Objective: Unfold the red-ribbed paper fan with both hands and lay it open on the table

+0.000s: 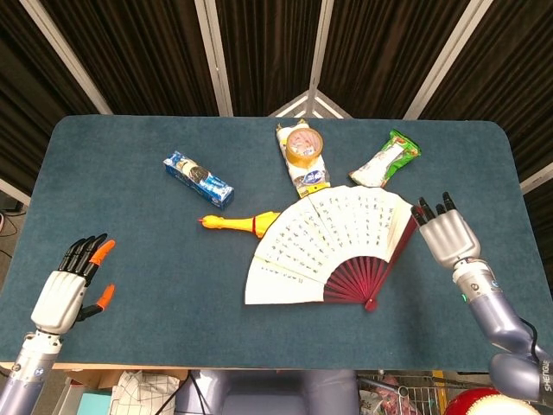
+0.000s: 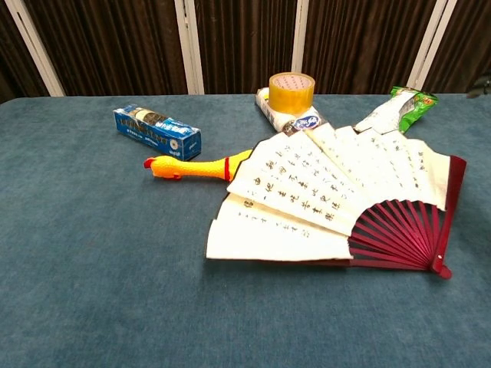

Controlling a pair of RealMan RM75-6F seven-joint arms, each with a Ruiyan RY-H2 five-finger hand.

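The red-ribbed paper fan [image 1: 328, 251] lay open at the desk's centre right, overlapping the rubber chicken [image 1: 233, 223]. Both hands held nothing, fingers apart — right hand [image 1: 445, 235] just beside the fan's end rib, left hand [image 1: 67, 290] lower left. A careless brush there could fold it shut.

White fan [image 1: 324, 242] with red ribs, black script; teal table [image 1: 130, 251].

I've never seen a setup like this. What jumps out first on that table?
The open paper fan with red ribs and black calligraphy lies spread right of centre on the blue table. Behind it sit a yellow rubber chicken, a tape roll and snack packs. The right hand hovers open beside the fan; the left hand waits far left.
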